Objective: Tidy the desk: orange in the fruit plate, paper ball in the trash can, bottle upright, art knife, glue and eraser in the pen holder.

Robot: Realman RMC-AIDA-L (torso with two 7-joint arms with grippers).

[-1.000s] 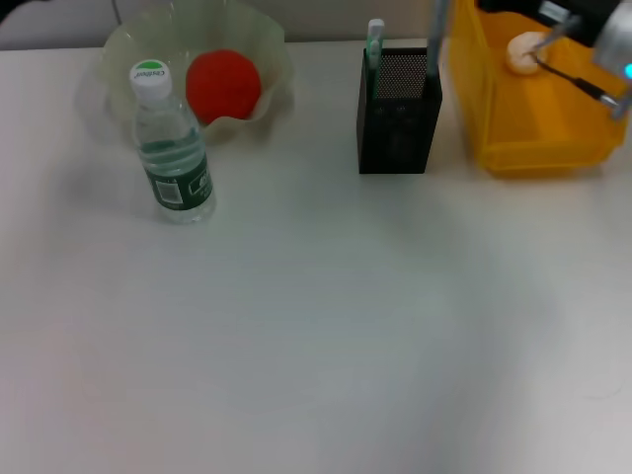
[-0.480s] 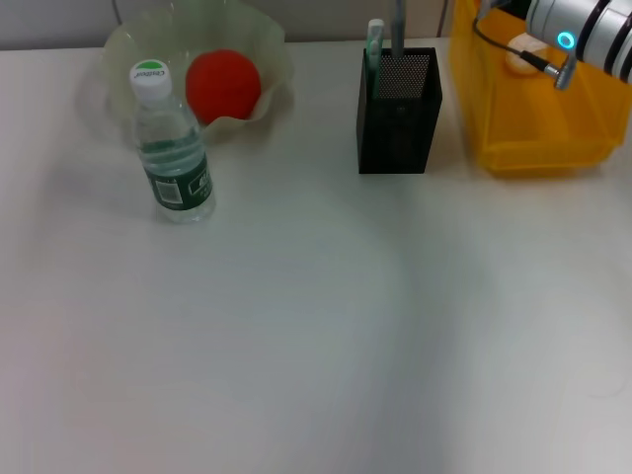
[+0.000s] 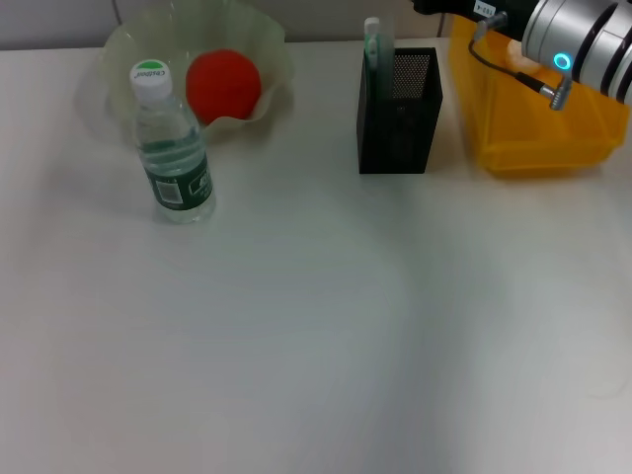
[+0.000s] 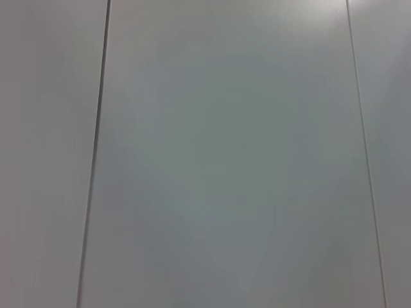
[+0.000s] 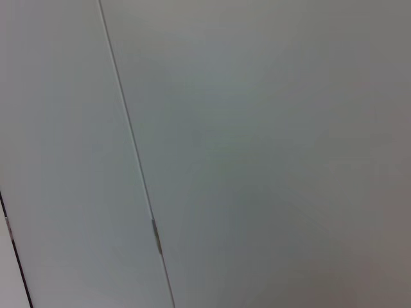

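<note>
Since a second ago, our right arm point(image 3: 583, 39) has shifted in the far right corner, above the yellow trash can point(image 3: 533, 118); we cannot tell how its gripper stands. On the white desk point(image 3: 316, 326), the bottle point(image 3: 170, 148) stands upright just before the fruit plate point(image 3: 118, 49) holding the orange point(image 3: 223, 85). One white-green item point(image 3: 372, 38) pokes from the black pen holder point(image 3: 398, 114).

White bench point(image 3: 316, 336) w/ matte top, soft even light. Pale wall panels point(image 4: 225, 154) w/ thin dark vertical seams point(image 5: 131, 141) in both wrist views.
</note>
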